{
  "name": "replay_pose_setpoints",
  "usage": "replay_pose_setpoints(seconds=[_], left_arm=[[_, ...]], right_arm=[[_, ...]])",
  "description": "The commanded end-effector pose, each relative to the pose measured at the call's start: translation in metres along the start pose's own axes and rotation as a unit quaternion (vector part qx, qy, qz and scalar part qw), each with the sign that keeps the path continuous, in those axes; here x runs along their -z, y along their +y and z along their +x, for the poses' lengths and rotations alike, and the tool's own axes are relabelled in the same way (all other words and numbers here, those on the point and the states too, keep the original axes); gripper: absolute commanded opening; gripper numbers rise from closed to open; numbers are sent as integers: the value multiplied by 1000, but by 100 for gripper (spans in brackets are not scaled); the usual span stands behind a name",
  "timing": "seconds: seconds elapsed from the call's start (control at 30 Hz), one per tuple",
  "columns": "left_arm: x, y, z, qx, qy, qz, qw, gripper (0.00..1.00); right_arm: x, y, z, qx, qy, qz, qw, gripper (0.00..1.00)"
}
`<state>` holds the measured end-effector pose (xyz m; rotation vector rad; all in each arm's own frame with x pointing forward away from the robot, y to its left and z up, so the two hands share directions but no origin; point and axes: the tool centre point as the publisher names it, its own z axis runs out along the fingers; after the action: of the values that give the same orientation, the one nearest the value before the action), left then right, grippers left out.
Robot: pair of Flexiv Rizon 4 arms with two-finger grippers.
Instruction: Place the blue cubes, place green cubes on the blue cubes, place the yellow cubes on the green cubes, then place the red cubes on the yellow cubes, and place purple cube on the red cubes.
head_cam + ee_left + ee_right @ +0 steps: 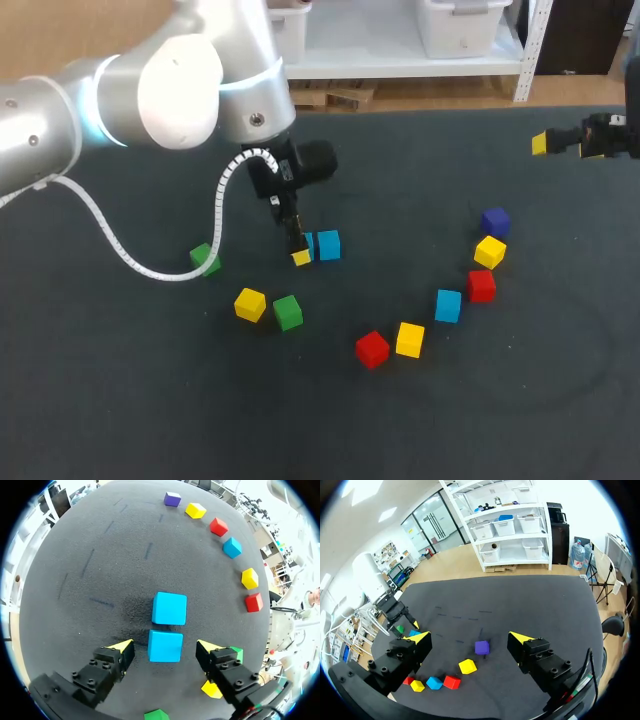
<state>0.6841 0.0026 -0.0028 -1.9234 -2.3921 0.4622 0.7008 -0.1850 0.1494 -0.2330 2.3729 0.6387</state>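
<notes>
Two blue cubes point(169, 608) point(165, 646) sit side by side on the dark table. My left gripper point(165, 647) is open and straddles the nearer one, with a gap at each fingertip. In the head view this gripper point(303, 250) stands at the pair point(328, 245), half hiding one cube. Green cubes point(205, 259) point(288, 312) and a yellow one point(250, 304) lie to its left and front. Further right an arc runs through red point(372, 349), yellow point(410, 339), blue point(448, 305), red point(481, 285), yellow point(490, 251) and purple point(495, 221). My right gripper point(565, 145) hangs open and empty at the far right.
The table point(120, 400) is covered in dark cloth. From the right wrist, the purple cube point(481, 647) and a yellow cube point(467, 666) lie below the open right gripper point(470, 639). The left arm's white cable point(120, 250) hangs in the air, passing across a green cube in the head view.
</notes>
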Motion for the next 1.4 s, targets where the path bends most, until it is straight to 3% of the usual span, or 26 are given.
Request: replay_pose_setpoints(seconds=[0.03, 0.1, 0.37, 0.53, 0.83, 1.4], left_arm=[[2, -2, 1, 3, -2, -3, 1000, 86], [4, -2, 1, 3, -6, -6, 1000, 100], [26, -3, 3, 1, -30, -17, 999, 100], [39, -2, 11, -31, -32, -13, 999, 100], [61, 16, 30, -60, -60, -18, 996, 100], [61, 16, 30, -60, -60, -18, 996, 100]], right_arm=[[1, 1, 0, 0, 0, 2, 1000, 100], [1, 1, 0, 0, 0, 2, 1000, 100], [1, 1, 0, 0, 0, 2, 1000, 100], [1, 1, 0, 0, 0, 2, 1000, 100], [1, 1, 0, 0, 0, 2, 1000, 100], [1, 1, 0, 0, 0, 2, 1000, 100]])
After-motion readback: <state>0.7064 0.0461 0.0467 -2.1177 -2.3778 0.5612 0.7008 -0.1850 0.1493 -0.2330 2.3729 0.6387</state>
